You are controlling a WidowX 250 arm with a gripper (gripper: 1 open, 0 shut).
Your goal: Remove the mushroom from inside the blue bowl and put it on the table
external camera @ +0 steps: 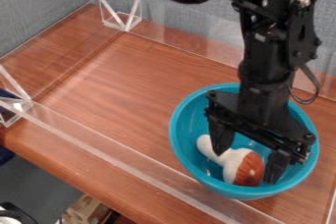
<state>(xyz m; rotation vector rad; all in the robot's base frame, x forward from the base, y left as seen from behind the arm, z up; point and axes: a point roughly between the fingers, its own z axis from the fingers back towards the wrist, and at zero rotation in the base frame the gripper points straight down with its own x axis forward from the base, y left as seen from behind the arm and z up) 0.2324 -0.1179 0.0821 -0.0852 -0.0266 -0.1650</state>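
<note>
The blue bowl (192, 123) sits at the near right of the table (118, 81). Inside it lies the mushroom (234, 163) on its side, reddish-brown cap toward the front right, cream stem pointing left. My gripper (245, 153) reaches down into the bowl from above, its black fingers (213, 145) spread wide on either side of the mushroom. The jaws stand open and I see no grip on the mushroom. The arm hides the bowl's far inner wall.
Low clear acrylic walls (92, 140) edge the table, with white corner brackets at the far left (121, 14) and the near left (11, 105). The bowl stands close to the front wall. A grey partition rises behind the table.
</note>
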